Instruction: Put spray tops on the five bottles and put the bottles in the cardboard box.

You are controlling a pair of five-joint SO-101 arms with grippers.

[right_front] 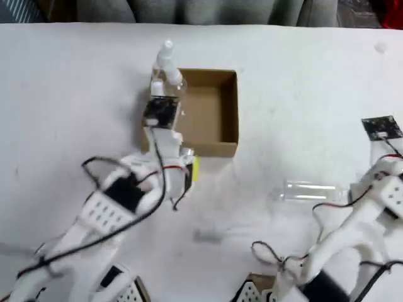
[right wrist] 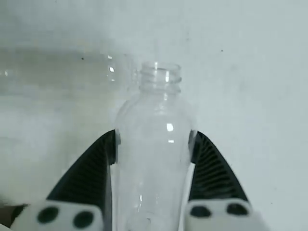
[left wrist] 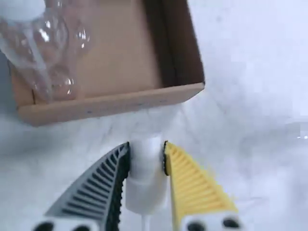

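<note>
One uncapped clear bottle lies on its side on the white worktop, clamped at its body by my right gripper, neck pointing away from the wrist. From the cardboard box it lies at about four o'clock, well apart. My left gripper is closed on a white spray top, pinching it from both sides, just off the box's near edge at seven o'clock. A capped bottle stands upright in the box's eleven o'clock corner, its white nozzle above the rim.
</note>
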